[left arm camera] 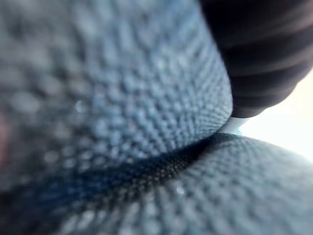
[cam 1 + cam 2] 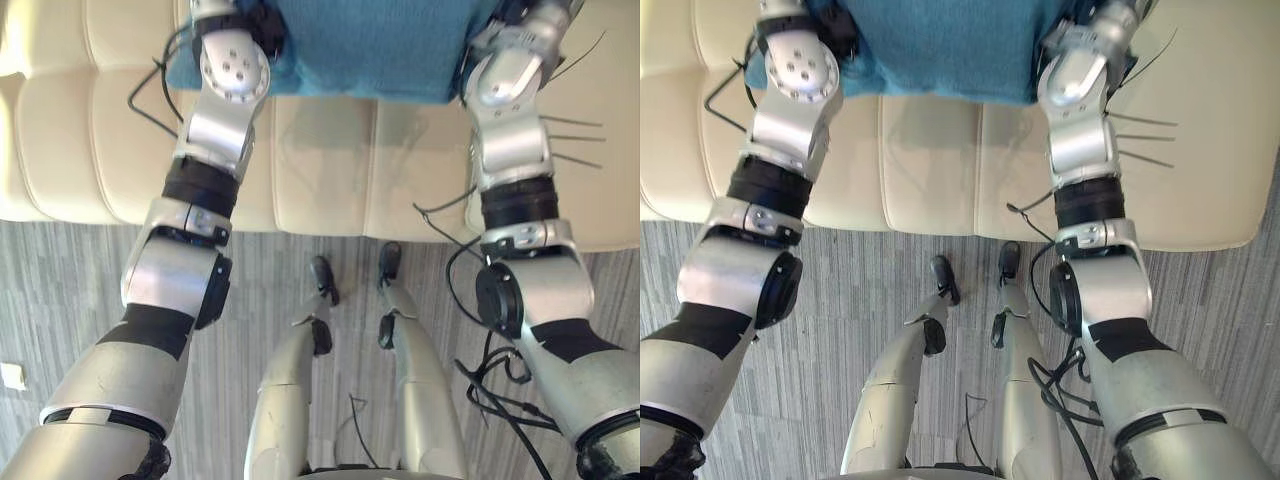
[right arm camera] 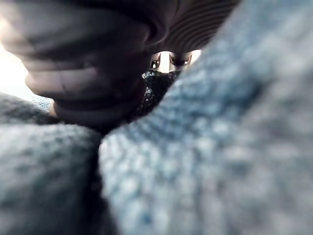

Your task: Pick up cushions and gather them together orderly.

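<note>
While the teal knitted cushion (image 2: 370, 45) is held up over the cream padded sofa (image 2: 320, 180), the left hand (image 1: 254, 54) and right hand (image 3: 88, 73) press against its opposite sides. Whether either grips it cannot be told.

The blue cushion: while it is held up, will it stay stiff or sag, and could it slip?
The blue cushion probably sags: its fabric creases deeply in the wrist views. Its coarse knit likely grips well, so slipping seems unlikely.
</note>
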You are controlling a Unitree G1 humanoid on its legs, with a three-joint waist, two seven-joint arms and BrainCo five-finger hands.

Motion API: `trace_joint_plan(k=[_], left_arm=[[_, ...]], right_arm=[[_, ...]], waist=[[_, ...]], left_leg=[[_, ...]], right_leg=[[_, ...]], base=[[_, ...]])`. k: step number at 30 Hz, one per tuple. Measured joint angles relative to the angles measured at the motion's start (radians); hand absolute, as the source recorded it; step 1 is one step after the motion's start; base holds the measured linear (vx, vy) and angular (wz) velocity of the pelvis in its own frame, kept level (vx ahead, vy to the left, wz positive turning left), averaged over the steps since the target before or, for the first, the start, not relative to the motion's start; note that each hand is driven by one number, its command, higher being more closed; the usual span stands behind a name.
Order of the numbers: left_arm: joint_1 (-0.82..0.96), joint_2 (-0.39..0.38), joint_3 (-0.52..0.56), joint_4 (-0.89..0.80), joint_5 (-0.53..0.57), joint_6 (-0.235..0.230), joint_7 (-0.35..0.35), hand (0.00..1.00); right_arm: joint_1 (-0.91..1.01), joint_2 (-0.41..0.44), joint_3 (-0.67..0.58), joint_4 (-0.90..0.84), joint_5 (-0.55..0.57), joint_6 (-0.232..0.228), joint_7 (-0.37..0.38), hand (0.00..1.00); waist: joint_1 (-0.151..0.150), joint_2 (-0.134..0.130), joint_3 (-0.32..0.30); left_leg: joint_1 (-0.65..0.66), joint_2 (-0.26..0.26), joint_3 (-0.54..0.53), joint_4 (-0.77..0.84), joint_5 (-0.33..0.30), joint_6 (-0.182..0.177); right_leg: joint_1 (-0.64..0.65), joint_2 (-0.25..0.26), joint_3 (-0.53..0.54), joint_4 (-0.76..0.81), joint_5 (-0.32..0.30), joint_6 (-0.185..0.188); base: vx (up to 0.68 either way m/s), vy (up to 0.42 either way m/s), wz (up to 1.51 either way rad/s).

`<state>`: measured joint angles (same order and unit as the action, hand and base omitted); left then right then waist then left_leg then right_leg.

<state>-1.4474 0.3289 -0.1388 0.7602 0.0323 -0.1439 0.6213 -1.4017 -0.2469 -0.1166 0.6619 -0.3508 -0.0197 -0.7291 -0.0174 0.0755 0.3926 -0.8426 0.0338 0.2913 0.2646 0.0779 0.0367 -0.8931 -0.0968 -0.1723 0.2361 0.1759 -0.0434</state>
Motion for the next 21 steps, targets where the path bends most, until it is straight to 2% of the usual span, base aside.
trace_joint_plan(k=[3,4,5,6,8,11,13,15,21], left_arm=[[-0.129,0.011,0.034,0.035,0.009,0.021,0.024,1.0],[-0.145,0.014,0.036,0.035,0.009,0.021,0.026,1.0],[-0.184,0.023,0.037,0.035,0.011,0.022,0.032,0.0],[-0.199,0.025,0.04,0.035,0.011,0.023,0.035,0.0],[-0.232,0.026,0.068,0.035,0.013,0.025,0.042,0.0],[-0.25,0.03,0.082,0.037,-0.008,0.026,0.037,0.0],[-0.287,0.032,0.082,0.092,-0.077,0.033,-0.012,0.0],[-0.292,0.031,0.078,0.146,-0.146,0.065,-0.081,0.0],[-0.292,0.033,0.055,0.224,-0.161,0.096,-0.171,0.0]], right_arm=[[-0.139,-0.019,-0.001,0.027,0.06,0.007,-0.036,1.0],[-0.157,-0.024,-0.002,0.028,0.071,0.007,-0.037,0.0],[-0.195,-0.036,-0.001,0.028,0.081,0.007,-0.042,0.0],[-0.209,-0.038,-0.001,0.028,0.087,0.007,-0.052,0.0],[-0.244,-0.047,-0.002,0.028,0.125,0.007,-0.084,0.0],[-0.286,-0.07,0.001,0.053,0.196,0.004,-0.066,0.0],[-0.327,-0.095,0.014,0.124,0.359,0.002,0.037,0.0],[-0.33,-0.109,0.059,0.193,0.52,0.002,0.136,0.0],[-0.33,-0.13,0.171,0.246,0.661,-0.001,0.242,0.0]], waist=[[0.006,0.0,0.009],[0.007,0.0,0.009],[0.011,-0.001,0.015],[0.012,-0.001,0.02],[0.016,-0.001,0.027],[0.03,-0.002,0.027],[0.033,-0.002,0.027],[0.031,-0.003,0.03],[0.028,-0.003,0.034]], left_leg=[[-0.039,-0.003,-0.028,-0.054,0.042,-0.015],[-0.047,-0.004,-0.033,-0.061,0.048,-0.022],[-0.055,-0.006,-0.045,-0.087,0.067,-0.03],[-0.055,-0.006,-0.049,-0.098,0.075,-0.032],[-0.057,-0.008,-0.065,-0.143,0.097,-0.06],[-0.058,-0.007,-0.072,-0.207,0.131,-0.066],[-0.06,-0.007,-0.072,-0.263,0.161,-0.072],[-0.061,-0.007,-0.066,-0.275,0.169,-0.078],[-0.061,0.0,-0.039,-0.298,0.174,-0.071]], right_leg=[[-0.039,0.006,-0.022,-0.018,0.007,-0.01],[-0.045,0.006,-0.022,-0.019,0.007,-0.01],[-0.054,0.008,-0.035,-0.03,0.01,-0.015],[-0.055,0.009,-0.042,-0.036,0.011,-0.016],[-0.059,0.012,-0.058,-0.057,0.017,-0.024],[-0.066,0.024,-0.071,-0.097,0.034,-0.033],[-0.074,0.032,-0.086,-0.132,0.048,-0.039],[-0.076,0.033,-0.089,-0.139,0.049,-0.039],[-0.076,0.042,-0.084,-0.165,0.053,-0.033]], base=[[0.02,-0.02,0.28],[0.03,-0.006,0.29],[0.03,0.001,0.24],[0.05,0.013,0.3],[0.05,0.02,0.21],[0.06,0.027,0.08],[0.09,0.063,0.12],[0.09,0.1,0.04],[0.07,0.122,-0.03]])
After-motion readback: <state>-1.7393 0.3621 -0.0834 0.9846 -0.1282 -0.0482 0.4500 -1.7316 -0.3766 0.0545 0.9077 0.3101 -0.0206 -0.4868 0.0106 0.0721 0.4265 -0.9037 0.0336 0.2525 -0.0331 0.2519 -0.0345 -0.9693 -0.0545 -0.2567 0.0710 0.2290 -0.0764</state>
